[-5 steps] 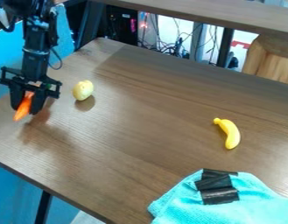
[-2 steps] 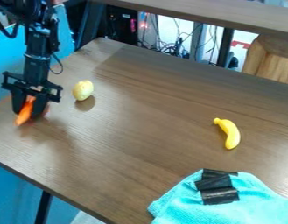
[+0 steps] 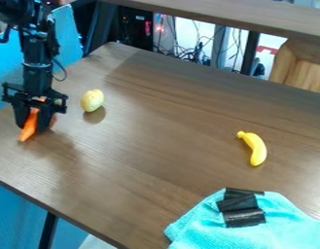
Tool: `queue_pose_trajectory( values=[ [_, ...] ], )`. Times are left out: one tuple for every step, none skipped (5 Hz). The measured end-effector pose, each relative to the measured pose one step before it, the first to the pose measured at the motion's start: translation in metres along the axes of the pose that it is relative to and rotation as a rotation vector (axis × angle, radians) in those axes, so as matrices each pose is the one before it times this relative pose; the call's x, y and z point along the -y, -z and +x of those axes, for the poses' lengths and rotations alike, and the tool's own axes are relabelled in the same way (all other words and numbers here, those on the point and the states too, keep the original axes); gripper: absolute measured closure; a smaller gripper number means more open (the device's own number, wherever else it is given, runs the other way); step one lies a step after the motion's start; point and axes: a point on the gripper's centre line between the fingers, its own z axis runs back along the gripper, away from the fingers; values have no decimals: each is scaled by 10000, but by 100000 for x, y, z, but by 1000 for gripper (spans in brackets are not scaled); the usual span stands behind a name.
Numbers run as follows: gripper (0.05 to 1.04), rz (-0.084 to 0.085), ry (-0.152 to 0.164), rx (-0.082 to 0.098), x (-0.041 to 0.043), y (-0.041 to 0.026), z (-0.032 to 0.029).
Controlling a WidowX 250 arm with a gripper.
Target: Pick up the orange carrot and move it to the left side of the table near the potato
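At the left side of the table, my gripper (image 3: 32, 124) hangs low, shut on an orange carrot (image 3: 29, 127). The carrot's tip points down toward the front, at or just above the tabletop; its upper part is partly hidden by the black fingers. A pale yellow potato-like object (image 3: 92, 100) lies a short way right of the gripper, not touching it. Far to the right, a yellow banana (image 3: 255, 148) rests on the table.
A turquoise cloth (image 3: 253, 228) with black tape strips lies at the table's lower right corner. The brown table (image 3: 142, 131) has its left front edge below the gripper. A raised shelf (image 3: 221, 12) crosses the back, with cables behind.
The gripper has come down a little with the carrot still held in it, its reflection drawing closer. The potato-like object, banana and cloth have stayed put.
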Motion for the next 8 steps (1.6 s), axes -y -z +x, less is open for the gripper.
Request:
queue_pose_trajectory(
  values=[
    [548,175,49,8,-220,-13,16],
    [286,111,-60,-14,-224,66,-5],
    [122,-200,-99,255,29,-42,-65],
    [112,-244,57,380,451,-141,-107],
    [102,-585,232,290,890,-209,-375],
    [94,-218,86,37,295,36,35],
    [94,-144,6,206,188,-710,120],
    [94,37,-132,91,-23,-439,23]
  ],
)
